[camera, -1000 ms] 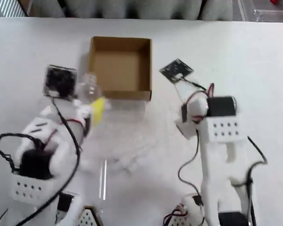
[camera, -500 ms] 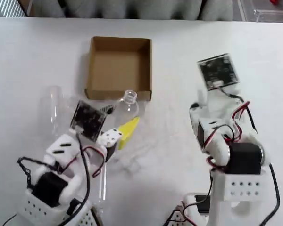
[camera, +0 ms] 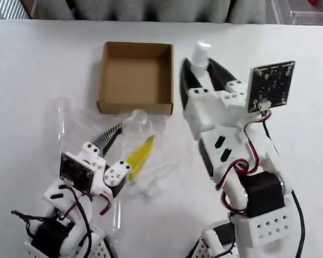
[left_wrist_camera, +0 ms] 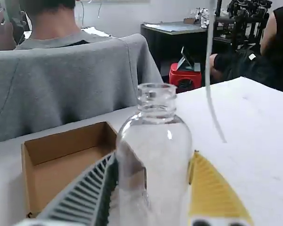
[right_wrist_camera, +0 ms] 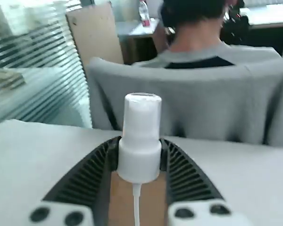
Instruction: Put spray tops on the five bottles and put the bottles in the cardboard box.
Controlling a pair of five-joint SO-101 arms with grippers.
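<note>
Clear plastic bottle (camera: 135, 119) stands neck-up, clamped in left gripper (camera: 133, 134) just in front of brown cardboard box (camera: 134, 78); white spray top (right_wrist_camera: 141, 122), dip tube (right_wrist_camera: 136, 202) hanging down, pinched in right gripper (camera: 200, 69) off the box's right side, so cap likely has to come left onto the open neck.

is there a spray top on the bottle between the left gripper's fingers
No, the clear bottle ends in a bare, open neck with nothing fitted on it.

The bottle (left_wrist_camera: 153, 160) is running off the frame edge at its base, the spray top (right_wrist_camera: 140, 141) at its tube.
</note>
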